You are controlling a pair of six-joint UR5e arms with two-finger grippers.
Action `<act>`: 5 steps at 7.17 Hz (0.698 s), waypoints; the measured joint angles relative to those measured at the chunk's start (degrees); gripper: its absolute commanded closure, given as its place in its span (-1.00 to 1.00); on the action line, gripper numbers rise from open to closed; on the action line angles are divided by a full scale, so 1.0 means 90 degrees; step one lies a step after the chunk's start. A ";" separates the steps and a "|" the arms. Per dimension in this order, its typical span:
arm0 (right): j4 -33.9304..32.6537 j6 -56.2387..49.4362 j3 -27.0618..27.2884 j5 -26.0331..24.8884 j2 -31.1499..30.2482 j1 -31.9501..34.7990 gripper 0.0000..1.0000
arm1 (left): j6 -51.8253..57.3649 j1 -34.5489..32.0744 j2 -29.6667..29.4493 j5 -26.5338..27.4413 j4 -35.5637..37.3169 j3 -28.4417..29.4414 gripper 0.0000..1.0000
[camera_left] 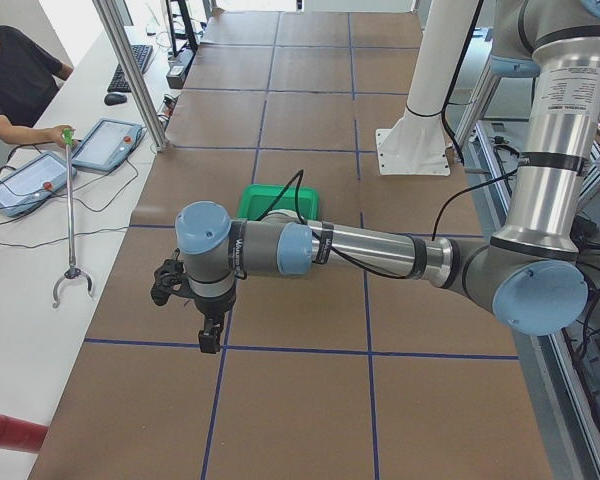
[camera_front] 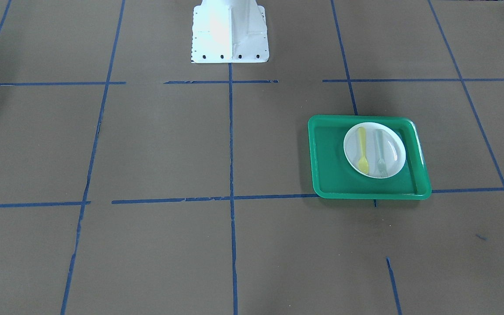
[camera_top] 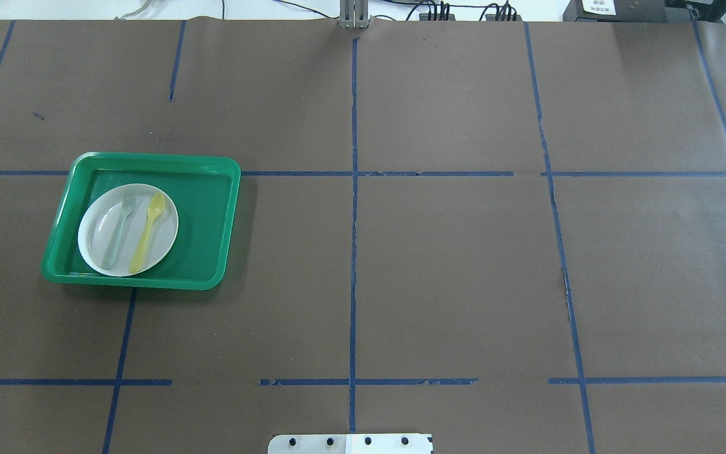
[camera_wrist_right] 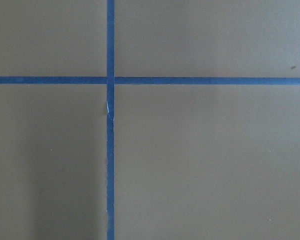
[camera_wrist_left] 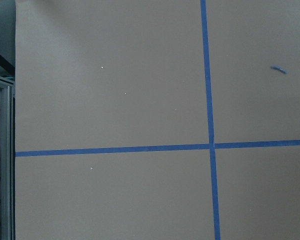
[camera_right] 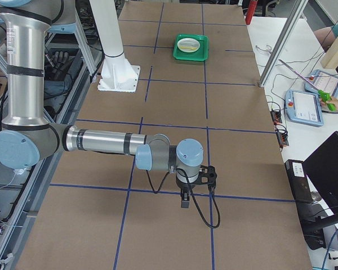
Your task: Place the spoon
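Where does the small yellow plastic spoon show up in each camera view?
Front-facing: slim yellow plastic spoon lies on the round white plate, right of centre.
Overhead: on the same plate, far left.
Exterior left: cannot be made out; only part of the green plastic tray shows.
Exterior right: too small to tell.
Wrist views: not in either.
Shared landmark: the tray.

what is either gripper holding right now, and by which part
Nothing is seen held. The yellow spoon lies on the white plate in the green tray, far from the left gripper and the right gripper.
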 measured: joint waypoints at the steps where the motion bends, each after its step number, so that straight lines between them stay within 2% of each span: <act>1: -0.0003 0.0000 0.0000 0.0000 0.0000 0.0000 -1.00 | -0.0004 0.0084 0.0000 -0.0120 -0.0009 0.0009 -1.00; 5: 0.0000 0.0000 0.0000 0.0000 0.0002 0.0000 -1.00 | -0.0005 0.0168 0.0280 -0.0163 -0.0329 0.0075 -1.00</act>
